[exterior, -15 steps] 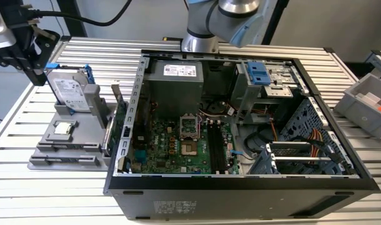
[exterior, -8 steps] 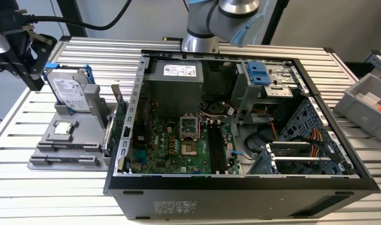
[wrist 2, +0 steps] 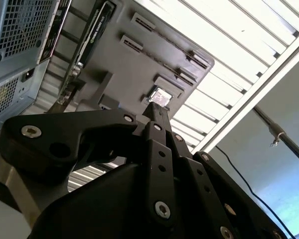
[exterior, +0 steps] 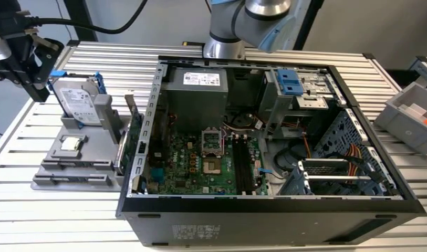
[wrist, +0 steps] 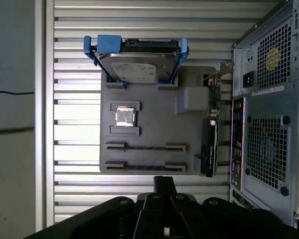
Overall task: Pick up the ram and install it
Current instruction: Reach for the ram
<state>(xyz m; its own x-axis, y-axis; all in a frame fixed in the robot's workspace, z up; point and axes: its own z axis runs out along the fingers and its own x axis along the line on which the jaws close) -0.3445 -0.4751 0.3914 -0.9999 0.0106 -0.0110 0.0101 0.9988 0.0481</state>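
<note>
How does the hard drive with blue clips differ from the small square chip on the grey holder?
The hard drive is far larger than the chip. The hard drive stands on edge; the chip lies flat. The hard drive carries blue clips; the chip has none. Both are silver and sit on the grey holder.

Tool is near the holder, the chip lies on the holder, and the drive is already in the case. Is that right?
No, the drive is not in the case. The exterior view shows it standing upright in the holder, next to the chip. The tool is near the holder and the chip lies on it, as you said.
</note>
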